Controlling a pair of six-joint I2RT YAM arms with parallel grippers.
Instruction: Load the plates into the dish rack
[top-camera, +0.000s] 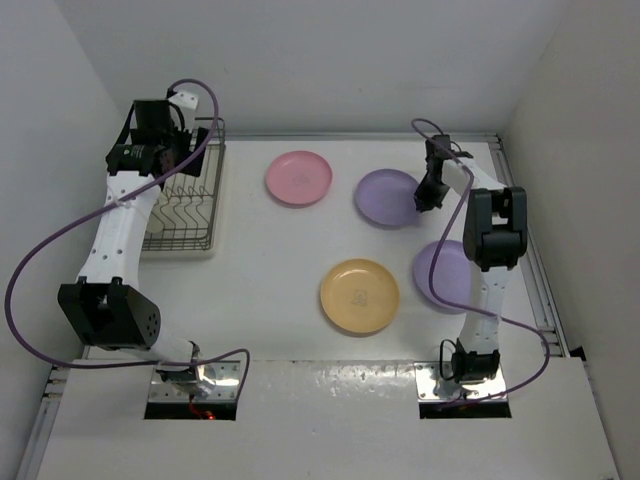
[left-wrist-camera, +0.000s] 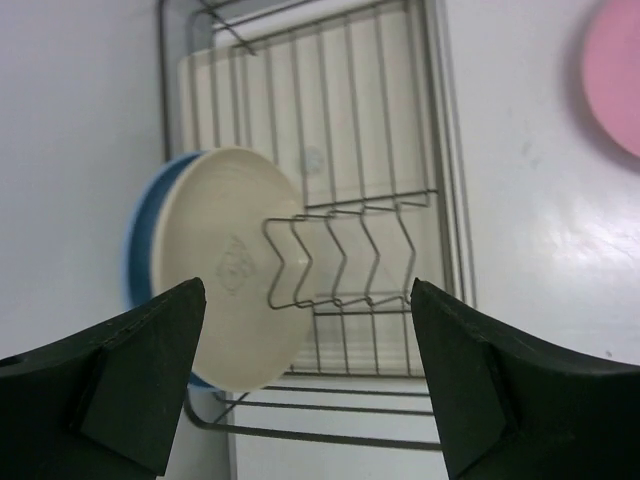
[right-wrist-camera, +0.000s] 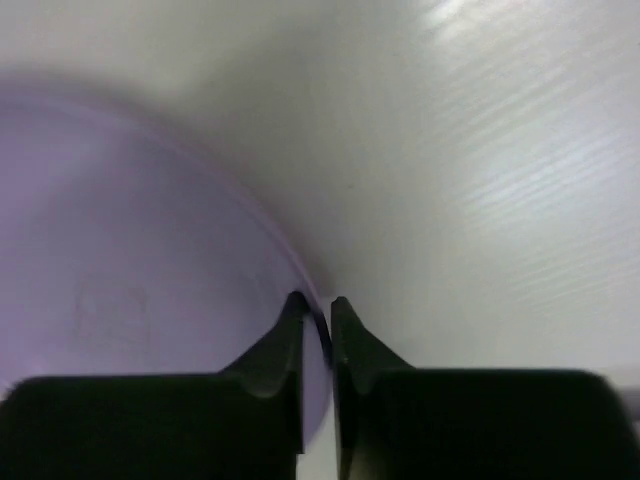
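Observation:
The dish rack (top-camera: 190, 215) stands at the far left. In the left wrist view the rack (left-wrist-camera: 340, 262) holds a cream plate (left-wrist-camera: 235, 270) upright on edge, with a blue plate (left-wrist-camera: 143, 232) right behind it. My left gripper (top-camera: 193, 148) hangs open and empty above the rack (left-wrist-camera: 308, 370). My right gripper (top-camera: 425, 196) is shut on the right rim of a lavender plate (top-camera: 385, 197); its jaws (right-wrist-camera: 316, 315) pinch that plate's edge (right-wrist-camera: 130, 280). A pink plate (top-camera: 298, 177), an orange plate (top-camera: 359, 296) and a second lavender plate (top-camera: 443, 275) lie flat on the table.
White walls close in the table at the left, back and right. The left arm hides part of the rack in the top view. The right arm's upper link passes over the second lavender plate. The pink plate's edge shows at the top right of the left wrist view (left-wrist-camera: 615, 80).

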